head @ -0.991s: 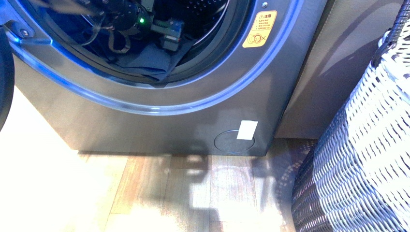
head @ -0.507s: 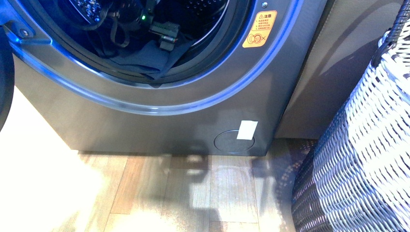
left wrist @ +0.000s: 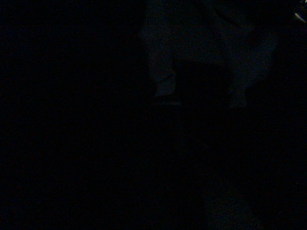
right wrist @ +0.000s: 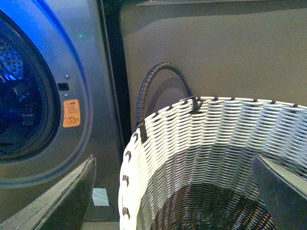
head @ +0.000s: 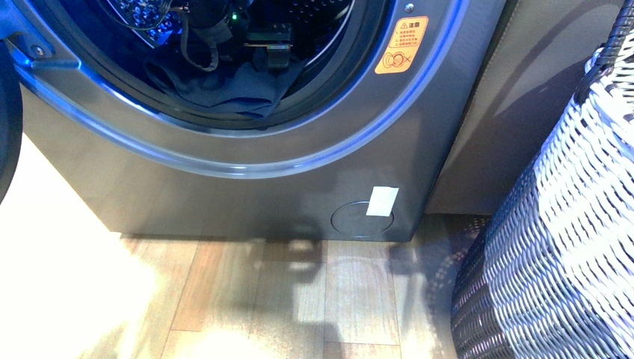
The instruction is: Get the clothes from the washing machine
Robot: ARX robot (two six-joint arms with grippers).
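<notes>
In the front view you find the washing machine (head: 247, 187) with its drum exposed. The clothes (head: 224, 93), a dark navy bundle, lie in the drum at the 6 o'clock part of the porthole, with one edge draped onto the black rim seal. The left gripper (head: 269, 46) is inside the drum, at 12 o'clock from the bundle, with a green light (head: 234, 15) beside it. You cannot tell whether its jaws are spread or pressed together, nor whether they touch the fabric. The left wrist view is dark. The orange-yellow sticker (head: 401, 45) sits at about 4 o'clock on the porthole surround. The woven basket (head: 568, 247) stands on the wood floor (head: 299, 299) at 3 o'clock from the machine. In the right wrist view, the right gripper (right wrist: 172, 165) is above the basket's open mouth with its fingers (right wrist: 62, 201) spread wide apart.
</notes>
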